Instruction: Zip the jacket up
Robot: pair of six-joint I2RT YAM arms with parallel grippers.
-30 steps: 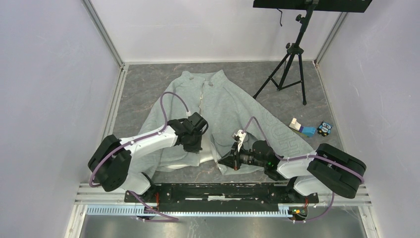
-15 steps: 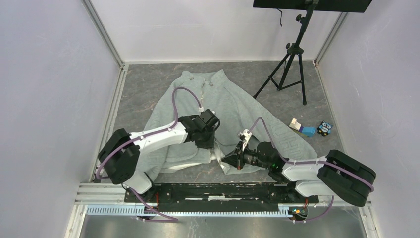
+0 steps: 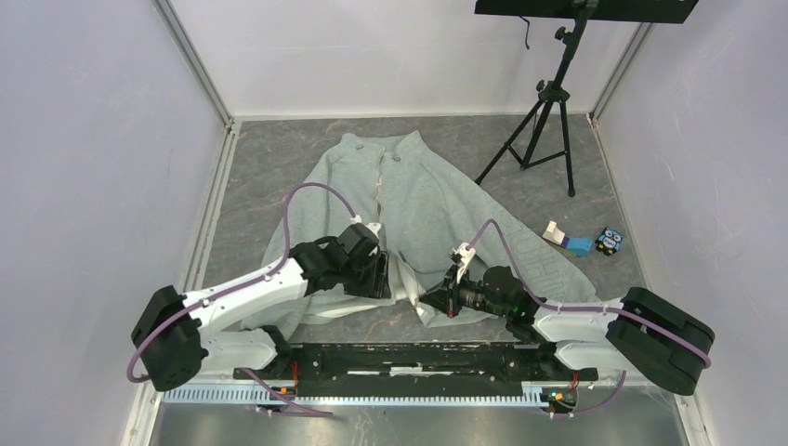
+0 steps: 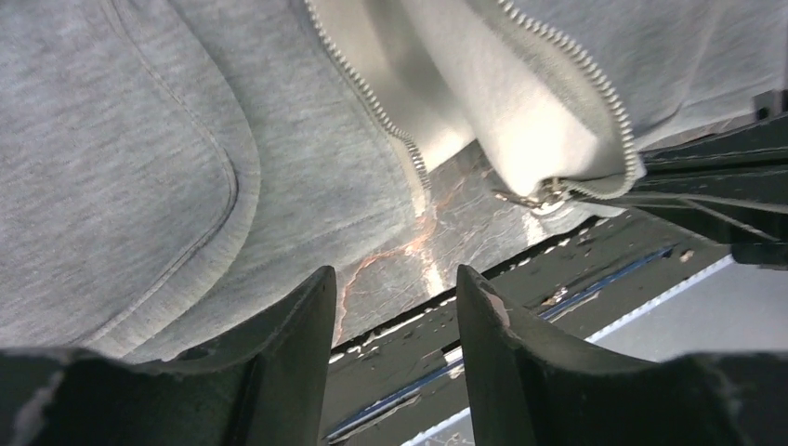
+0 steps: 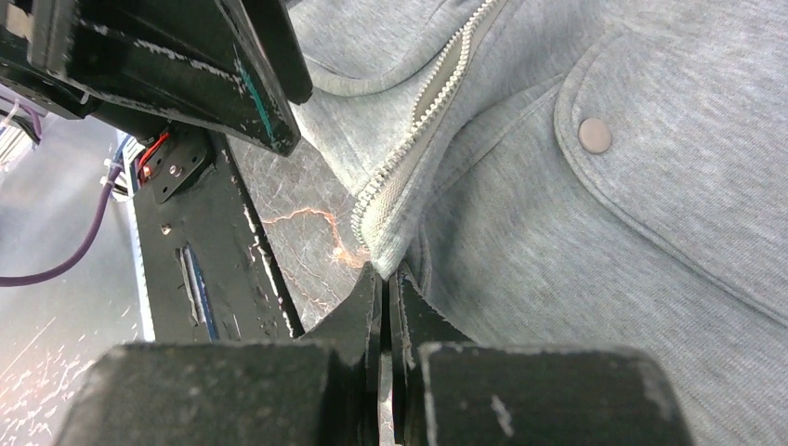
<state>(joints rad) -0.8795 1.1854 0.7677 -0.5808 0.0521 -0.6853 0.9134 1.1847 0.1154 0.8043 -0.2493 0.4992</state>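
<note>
The light grey jacket (image 3: 423, 200) lies spread on the table, collar at the far side, with its front open at the bottom. My right gripper (image 3: 430, 299) (image 5: 384, 270) is shut on the bottom corner of the jacket's right front panel, just below the zipper teeth (image 5: 420, 116). My left gripper (image 3: 389, 281) (image 4: 394, 290) hovers open over the gap between the two panels, near the table's front edge, holding nothing. In the left wrist view the left panel's zipper teeth (image 4: 367, 88) end ahead of the fingers. A metal zipper piece (image 4: 542, 194) sits at the right panel's hem.
A black tripod (image 3: 546, 104) stands at the far right. A small blue and white box (image 3: 567, 240) and an owl toy (image 3: 609, 241) lie right of the jacket. The black rail (image 3: 418, 357) runs along the near edge. Walls close three sides.
The left gripper has gone from shut to open and drawn back toward the near edge. The right gripper stays pinched on the hem, shifted slightly right.
</note>
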